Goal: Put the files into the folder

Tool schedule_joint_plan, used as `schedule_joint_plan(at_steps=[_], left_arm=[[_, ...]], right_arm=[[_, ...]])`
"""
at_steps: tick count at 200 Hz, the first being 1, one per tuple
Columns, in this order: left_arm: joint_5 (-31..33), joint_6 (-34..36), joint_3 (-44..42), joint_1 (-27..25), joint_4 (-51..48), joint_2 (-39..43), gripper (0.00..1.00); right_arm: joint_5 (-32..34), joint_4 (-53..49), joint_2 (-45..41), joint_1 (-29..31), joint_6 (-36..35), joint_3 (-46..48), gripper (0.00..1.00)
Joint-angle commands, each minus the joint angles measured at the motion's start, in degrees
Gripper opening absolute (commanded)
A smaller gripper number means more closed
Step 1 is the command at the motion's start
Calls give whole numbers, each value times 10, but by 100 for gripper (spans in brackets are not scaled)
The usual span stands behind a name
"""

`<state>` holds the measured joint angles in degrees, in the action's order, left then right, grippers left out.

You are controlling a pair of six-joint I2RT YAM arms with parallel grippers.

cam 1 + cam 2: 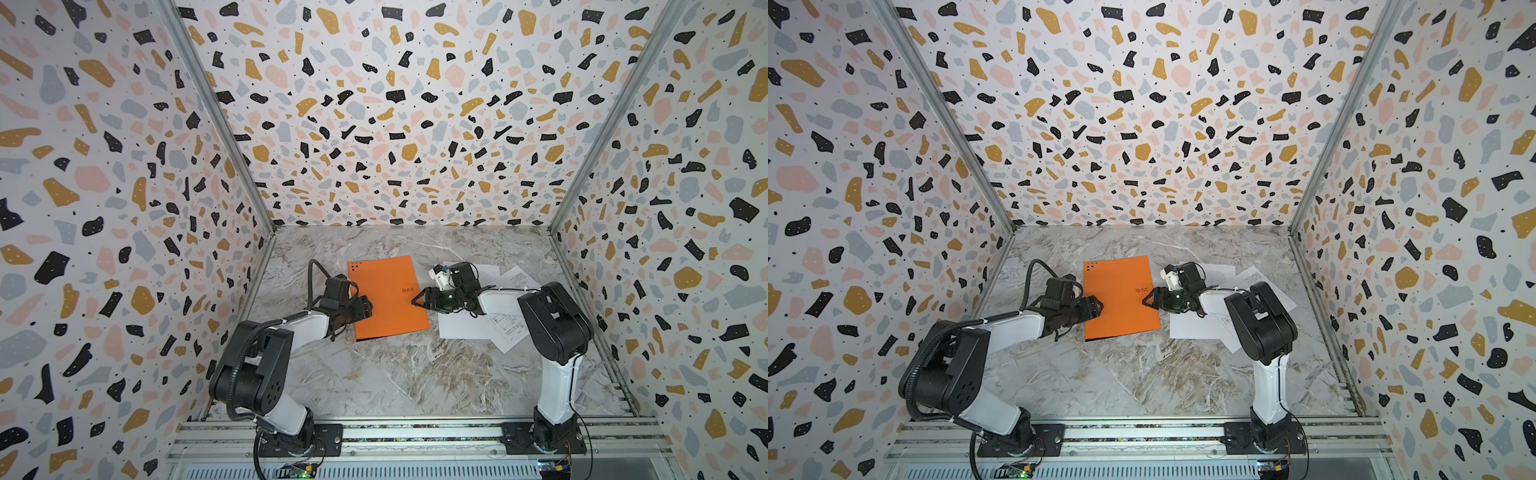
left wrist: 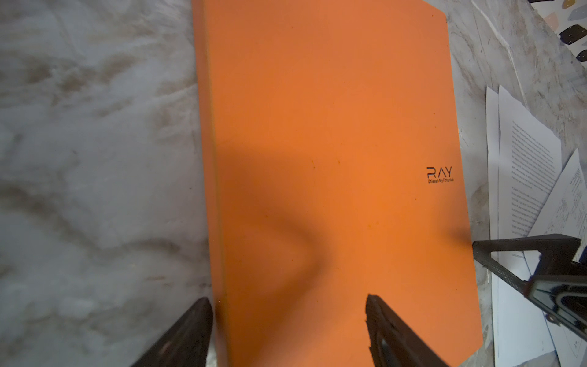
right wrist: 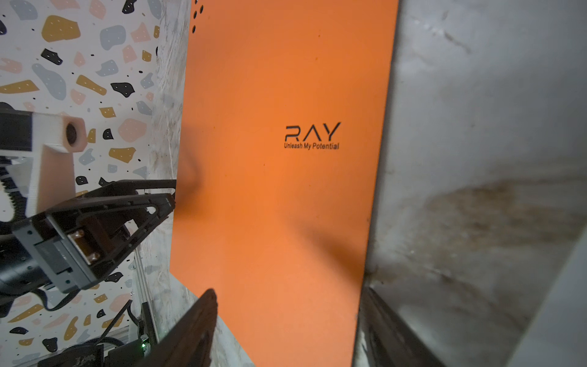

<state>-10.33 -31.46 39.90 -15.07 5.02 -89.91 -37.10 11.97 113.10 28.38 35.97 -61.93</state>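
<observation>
- A thin, bright orange card folder (image 1: 388, 299) lies closed and flat on the grey marble-patterned table (image 1: 395, 374), its small dark logo (image 3: 313, 136) facing up
- The files (image 1: 461, 327), white paper sheets with printed text and a line drawing, lie overlapping on the table just right of the folder, partly under the right arm (image 1: 498, 299)
- The left gripper (image 2: 289, 299) is at the folder's left edge, fingers spread wide, one over the table and one over the folder, gripping nothing
- The right gripper (image 1: 415, 300) is at the folder's right edge near the logo, fingers also wide apart and empty; whether it touches the folder cannot be told
</observation>
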Motion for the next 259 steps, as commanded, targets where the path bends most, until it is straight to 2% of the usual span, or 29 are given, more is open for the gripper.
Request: schedule_joint_plan(at_steps=[1, 106, 215, 259], left_arm=[[-10, -7, -6, 0, 17, -7, 76], [-14, -13, -2, -5, 31, -15, 76], [-15, -8, 34, -35, 40, -37, 76], [-37, -8, 39, -43, 73, -40, 77]], right_arm=[[-18, 3, -21, 4, 6, 2, 71], [-30, 23, -68, 4, 30, 29, 71], [-28, 22, -116, 4, 45, 54, 72], [-54, 67, -132, 4, 87, 67, 65]])
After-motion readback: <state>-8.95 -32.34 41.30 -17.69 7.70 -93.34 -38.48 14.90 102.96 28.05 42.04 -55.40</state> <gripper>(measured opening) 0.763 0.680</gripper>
